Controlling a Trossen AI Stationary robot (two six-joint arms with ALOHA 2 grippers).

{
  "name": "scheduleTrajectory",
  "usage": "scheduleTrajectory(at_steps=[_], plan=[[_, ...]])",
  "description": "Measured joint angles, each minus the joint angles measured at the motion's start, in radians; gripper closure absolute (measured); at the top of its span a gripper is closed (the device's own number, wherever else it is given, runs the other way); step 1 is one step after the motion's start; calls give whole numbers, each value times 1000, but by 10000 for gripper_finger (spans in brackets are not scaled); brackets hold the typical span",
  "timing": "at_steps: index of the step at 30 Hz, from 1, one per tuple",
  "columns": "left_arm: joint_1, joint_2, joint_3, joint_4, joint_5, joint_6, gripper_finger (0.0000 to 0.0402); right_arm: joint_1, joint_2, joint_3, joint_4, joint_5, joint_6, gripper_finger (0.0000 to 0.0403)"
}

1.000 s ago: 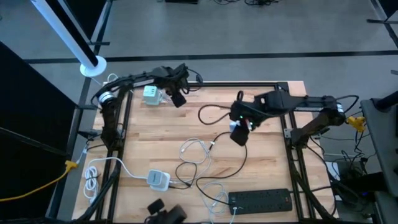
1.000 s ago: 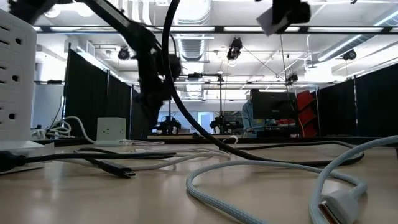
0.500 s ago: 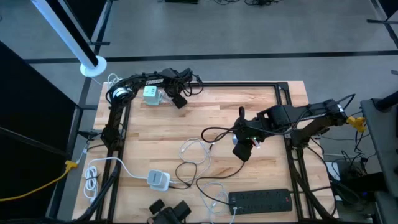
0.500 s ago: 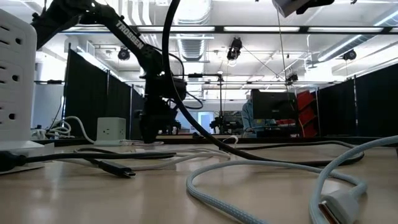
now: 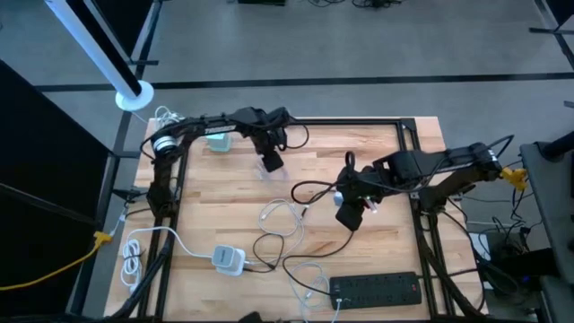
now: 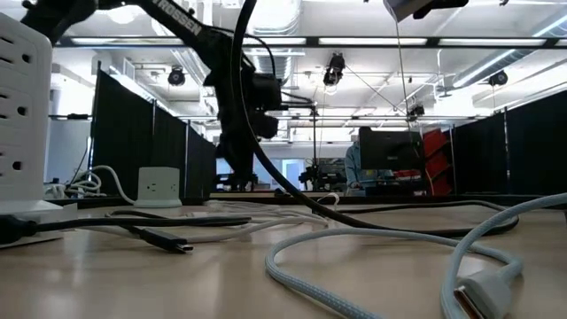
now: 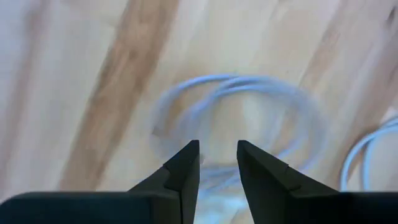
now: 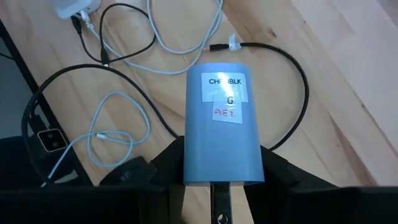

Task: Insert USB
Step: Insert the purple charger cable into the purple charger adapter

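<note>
Alignment is mattering most now, since the right gripper [image 8: 214, 186] is clamping the blue charger block [image 8: 217, 121] above mid-desk while the left gripper [image 7: 217, 165], fingers slightly parted and empty, is hovering over the white cable [image 7: 249, 118].

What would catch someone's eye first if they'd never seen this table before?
Probably the right gripper over the table's right middle, shut on a pale blue charger block with a label reading "CHR-BLK". Next, the white and black cables tangled across the wooden table, and the left gripper, open, above a white cable loop.
</note>
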State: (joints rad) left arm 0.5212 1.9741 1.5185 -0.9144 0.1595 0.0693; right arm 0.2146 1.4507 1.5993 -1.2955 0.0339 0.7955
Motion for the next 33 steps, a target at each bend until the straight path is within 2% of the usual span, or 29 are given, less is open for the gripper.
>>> scheduleTrajectory(at_steps=[6, 10, 12, 16, 19, 22, 27, 33], plan=[[-2, -26, -2, -151, -24, 122, 289, -1, -4, 0, 0, 3, -4, 288], [-32, -28, -36, -206, 119, 253, 277, -1, -4, 0, -1, 4, -3, 288], [-58, -28, -65, -191, 140, 331, 273, -1, -4, 0, -1, 10, -4, 288], [-118, -28, -138, -75, -31, 528, 275, -3, -4, 0, -1, 19, -4, 288], [-152, -28, -178, 14, -116, 648, 285, -3, -4, 0, -1, 20, -1, 288], [-165, -28, -182, 80, -119, 674, 296, -3, -4, 0, -1, 20, 4, 288], [-165, -33, -136, 80, -124, 680, 304, -3, -4, 0, -1, 19, 23, 288], [-165, -45, -130, 151, -124, 812, 300, -3, -4, 0, -1, 19, 22, 288]])
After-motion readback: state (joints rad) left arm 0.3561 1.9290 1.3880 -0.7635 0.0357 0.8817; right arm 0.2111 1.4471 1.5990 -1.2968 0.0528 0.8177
